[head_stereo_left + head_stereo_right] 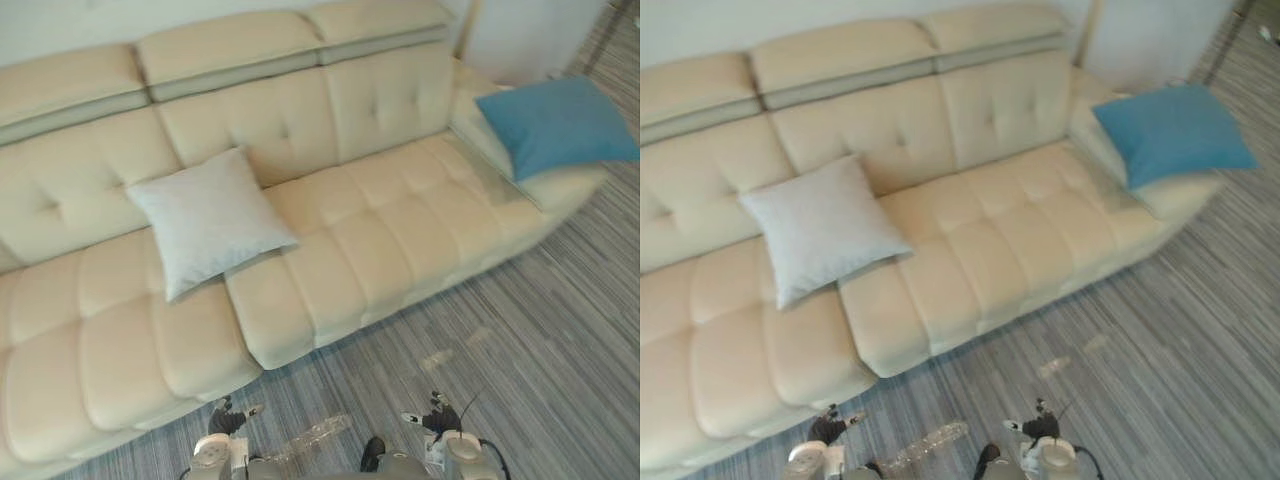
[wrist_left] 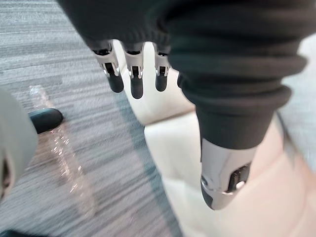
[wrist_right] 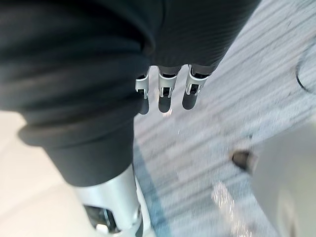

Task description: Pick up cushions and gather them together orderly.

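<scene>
A pale grey cushion (image 1: 208, 217) leans on the backrest of the cream sofa (image 1: 380, 230), left of its middle. Over the sofa's right armrest lies a blue cushion (image 1: 556, 122). My left hand (image 1: 229, 417) hangs low above the floor in front of the sofa's edge, its fingers (image 2: 136, 82) straight and holding nothing. Further right, my right hand (image 1: 437, 416) is just as low, with its fingers (image 3: 166, 92) relaxed and empty. Both hands are far from either cushion.
A clear plastic strip (image 1: 308, 436) lies on the grey striped carpet (image 1: 520, 350) between my hands. The sofa's front edge (image 2: 163, 148) is close beside my left hand. Open carpet stretches to the right of the sofa.
</scene>
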Robot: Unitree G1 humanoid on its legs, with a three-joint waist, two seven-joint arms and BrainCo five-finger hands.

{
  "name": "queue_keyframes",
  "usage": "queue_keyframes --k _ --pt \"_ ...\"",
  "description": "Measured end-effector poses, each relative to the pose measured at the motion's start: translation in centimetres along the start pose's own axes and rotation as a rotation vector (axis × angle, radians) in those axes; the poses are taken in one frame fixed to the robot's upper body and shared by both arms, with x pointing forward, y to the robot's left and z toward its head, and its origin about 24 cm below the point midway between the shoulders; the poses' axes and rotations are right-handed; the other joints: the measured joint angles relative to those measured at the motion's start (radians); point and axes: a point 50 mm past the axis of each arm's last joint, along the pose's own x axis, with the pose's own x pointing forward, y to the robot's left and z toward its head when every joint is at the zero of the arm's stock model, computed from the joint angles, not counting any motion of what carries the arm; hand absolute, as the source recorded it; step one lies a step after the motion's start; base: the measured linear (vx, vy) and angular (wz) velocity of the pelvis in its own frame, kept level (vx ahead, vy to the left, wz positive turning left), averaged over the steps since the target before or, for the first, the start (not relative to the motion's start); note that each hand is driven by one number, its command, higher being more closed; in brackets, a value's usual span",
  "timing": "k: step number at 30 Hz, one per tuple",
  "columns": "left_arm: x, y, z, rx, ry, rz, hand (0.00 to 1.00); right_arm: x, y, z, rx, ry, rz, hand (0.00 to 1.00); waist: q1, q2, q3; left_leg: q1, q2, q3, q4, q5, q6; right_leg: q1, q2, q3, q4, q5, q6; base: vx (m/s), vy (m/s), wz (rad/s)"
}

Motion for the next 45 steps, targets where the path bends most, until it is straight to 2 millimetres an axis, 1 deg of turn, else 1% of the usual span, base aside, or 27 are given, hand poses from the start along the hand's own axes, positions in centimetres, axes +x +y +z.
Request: queue_keyframes --k 3,4,5,6,7,9,12,14,16,17,20,21,22,23,24,25,26,30,31,32,33,34,37,39,40,42,45 --pt "-0.2 -0.2 -0.9 -0.004 0.038 -0.003 0.0 0.0 0.2 -0.1 0.002 0.004 0.006 0.0 -0.015 -0.002 0.007 0.031 0.069 0.042 0.074 0.008 -0.018 -0.002 0.068 0.076 -0.014 0.016 -0.016 -0.08 -0.19 -1.08" --pt "-0.4 -0.1 -1.3 -0.006 0.047 -0.001 0.0 -0.1 0.4 -0.6 0.004 0.025 0.01 0.0 -0.022 -0.009 0.018 0.005 0.108 -0.032 0.223 0.005 -0.004 0.0 0.094 0.141 0.019 -0.004 -0.034 -0.06 -0.112 -1.33" --pt "-0.3 -0.2 -1.0 -0.017 0.03 -0.002 0.0 -0.2 -0.2 -1.0 0.003 0.035 -0.005 0.0 -0.015 -0.005 0.03 -0.051 0.095 -0.209 0.358 -0.048 0.075 -0.003 0.109 0.221 0.037 -0.027 -0.037 -0.06 -0.112 -1.43" --pt "-0.3 -0.2 -1.0 -0.021 0.031 -0.003 0.0 -0.2 -0.2 -0.9 0.003 0.033 -0.006 0.0 -0.008 -0.003 0.036 -0.062 0.074 -0.263 0.377 -0.08 0.073 -0.002 0.114 0.242 0.037 -0.029 -0.034 -0.05 0.006 -1.75" --pt "-0.4 -0.6 -1.1 -0.028 0.037 -0.012 0.0 0.0 -1.0 -0.7 0.011 0.032 -0.031 0.0 -0.007 0.015 0.048 -0.09 -0.034 -0.394 0.411 -0.182 0.074 0.003 0.116 0.304 0.023 -0.039 -0.05 -0.02 0.041 -1.37" --pt "-0.4 -1.1 -1.0 -0.035 0.03 -0.025 0.0 -0.1 -1.9 -1.2 0.024 0.045 -0.063 0.0 -0.007 0.028 0.057 -0.125 -0.132 -0.453 0.392 -0.235 0.071 0.026 0.112 0.342 -0.028 -0.026 -0.071 0.0 0.022 -1.46" --pt "-0.5 -1.6 -0.9 -0.026 0.025 -0.045 0.0 -0.6 -2.9 -2.7 0.074 0.095 -0.109 0.0 -0.003 0.065 0.076 -0.182 -0.268 -0.58 0.229 -0.228 0.044 0.043 0.145 0.403 -0.051 -0.01 -0.095 -0.01 0.067 -1.42" --pt "-0.5 -1.7 -0.9 -0.037 0.024 -0.052 0.0 -0.8 -3.0 -3.1 0.1 0.107 -0.121 0.0 0.021 0.08 0.081 -0.172 -0.285 -0.64 0.149 -0.186 0.035 0.048 0.193 0.482 -0.085 0.003 -0.115 0.06 0.104 -1.76" --pt "-0.5 -1.4 -1.2 -0.037 0.035 -0.047 0.0 -0.8 -2.0 -3.1 0.125 0.108 -0.106 0.0 0.048 0.104 0.069 -0.169 -0.261 -0.615 0.121 -0.178 0.077 0.046 0.228 0.529 -0.063 -0.007 -0.09 0.16 0.086 -1.56" --pt "-0.4 -1.0 -0.8 -0.02 0.021 -0.043 0.0 -0.9 -1.4 -3.5 0.15 0.126 -0.1 0.0 0.037 0.073 0.074 -0.153 -0.255 -0.571 0.131 -0.183 0.084 0.013 0.224 0.52 0.135 -0.061 -0.038 0.13 0.051 -0.63" --pt "-0.5 -0.8 -1.1 -0.005 0.034 -0.043 0.0 -1.8 -1.2 -5.4 0.192 0.182 -0.111 0.0 0.038 0.046 0.052 -0.146 -0.282 -0.518 0.167 -0.223 0.116 0.009 0.185 0.559 0.186 -0.197 -0.018 0.24 0.045 -0.63" --pt "-0.5 -0.8 -1.2 -0.004 0.036 -0.042 0.0 -1.9 -1.2 -5.4 0.197 0.183 -0.112 0.0 0.04 0.046 0.049 -0.143 -0.284 -0.51 0.164 -0.225 0.119 0.001 0.181 0.555 0.205 -0.211 -0.003 0.26 0.03 -0.5" --pt "-0.5 -0.9 -1.2 0.002 0.041 -0.045 0.0 -2.0 -1.2 -5.5 0.208 0.177 -0.117 0.0 0.031 0.039 0.048 -0.129 -0.289 -0.491 0.154 -0.236 0.132 -0.023 0.172 0.545 0.275 -0.239 0.042 0.26 -0.013 -0.46" --pt "-0.4 -1.0 -1.1 0.006 0.04 -0.046 0.0 -1.9 -0.9 -5.3 0.216 0.172 -0.111 0.0 0.035 0.027 0.056 -0.101 -0.29 -0.46 0.153 -0.244 0.133 -0.088 0.165 0.512 0.443 -0.258 0.122 0.26 -0.032 -0.45" --pt "-0.4 -0.9 -1.1 0.007 0.041 -0.045 0.0 -1.9 -0.8 -5.1 0.225 0.167 -0.11 0.0 0.035 0.023 0.06 -0.085 -0.29 -0.456 0.152 -0.255 0.137 -0.124 0.162 0.484 0.523 -0.253 0.133 0.3 -0.059 -0.37" --pt "-0.4 -0.9 -0.9 0.017 0.038 -0.045 0.0 -1.8 -0.7 -4.8 0.238 0.159 -0.111 0.0 0.029 0.013 0.068 -0.034 -0.292 -0.45 0.142 -0.269 0.142 -0.17 0.137 0.403 0.641 -0.265 0.107 0.44 -0.108 -0.17" --pt "-0.4 -1.1 -0.8 0.026 0.036 -0.053 0.0 -1.8 -0.9 -4.9 0.234 0.159 -0.114 0.0 0.027 0.018 0.078 0.05 -0.279 -0.443 0.111 -0.296 0.141 -0.183 0.102 0.302 0.694 -0.296 0.045 0.39 -0.095 -0.14" --pt "-0.1 -1.7 -0.1 0.021 0.017 -0.065 0.0 -1.4 -0.8 -4.1 0.232 0.135 -0.106 0.0 0.014 0.029 0.076 0.178 -0.208 -0.443 0.005 -0.325 0.124 -0.286 0.077 0.17 0.553 -0.287 0.015 0.45 -0.163 -0.01" --pt "-0.1 -1.9 0.1 0.029 0.011 -0.071 0.0 -1.3 -0.8 -3.8 0.231 0.13 -0.104 0.0 0.002 0.029 0.076 0.197 -0.19 -0.447 -0.025 -0.324 0.123 -0.322 0.078 0.163 0.452 -0.23 0.015 0.7 -0.333 0.18" --pt "-0.1 -2.2 0.1 0.044 0.015 -0.083 0.0 -1.2 -0.7 -3.7 0.228 0.132 -0.1 0.0 -0.015 0.024 0.08 0.228 -0.172 -0.473 -0.037 -0.323 0.121 -0.328 0.078 0.151 0.324 -0.032 -0.023 0.6 -0.287 0.1" --pt "-0.1 -2.3 -0.1 0.045 0.025 -0.087 0.0 -1.1 -1.0 -3.7 0.227 0.13 -0.106 0.0 -0.015 0.033 0.077 0.237 -0.159 -0.486 -0.033 -0.318 0.116 -0.304 0.098 0.139 0.31 -0.036 -0.072 0.74 -0.351 -0.03" --pt "-0.1 -2.9 0.0 0.047 0.027 -0.106 0.0 -1.0 -0.9 -3.4 0.238 0.121 -0.109 0.0 -0.007 0.047 0.089 0.219 -0.151 -0.528 -0.002 -0.265 0.099 -0.292 0.099 0.129 0.346 -0.054 -0.099 0.47 -0.226 -0.04" --pt "-0.2 -3.6 0.2 0.037 0.015 -0.117 0.0 -1.5 -1.2 -4.7 0.28 0.171 -0.137 0.0 -0.016 0.048 0.091 0.229 -0.177 -0.636 0.064 -0.204 0.063 -0.224 0.063 0.126 0.432 -0.116 -0.16 0.52 -0.268 0.47" --pt "-0.2 -3.7 0.8 -0.013 -0.008 -0.102 0.0 -1.8 -1.1 -5.0 0.281 0.161 -0.136 0.0 -0.02 0.054 0.086 0.055 -0.174 -0.628 0.431 -0.064 -0.027 -0.067 0.067 0.106 0.327 -0.171 -0.124 0.5 -0.249 0.87" --pt "-0.2 -3.6 0.8 -0.017 -0.01 -0.098 0.0 -1.8 -1.0 -4.8 0.284 0.155 -0.133 0.0 -0.018 0.048 0.084 0.017 -0.17 -0.615 0.514 -0.047 -0.032 -0.037 0.069 0.117 0.301 -0.199 -0.12 0.47 -0.197 0.52" --pt "-0.3 -3.6 1.0 -0.025 -0.024 -0.096 0.0 -1.4 -0.3 -3.8 0.321 0.128 -0.117 0.0 -0.002 0.071 0.081 -0.175 -0.108 -0.542 0.819 -0.148 0.018 0.062 0.109 0.133 0.226 -0.243 -0.119 0.34 -0.062 0.11" --pt "-0.2 -3.2 1.6 -0.021 -0.052 -0.088 0.0 -1.5 1.1 -3.7 0.356 0.134 -0.086 0.0 0.023 0.037 0.095 -0.232 -0.126 -0.417 0.738 -0.252 0.066 0.182 0.086 0.155 0.157 -0.242 -0.115 0.31 0.009 -0.12"
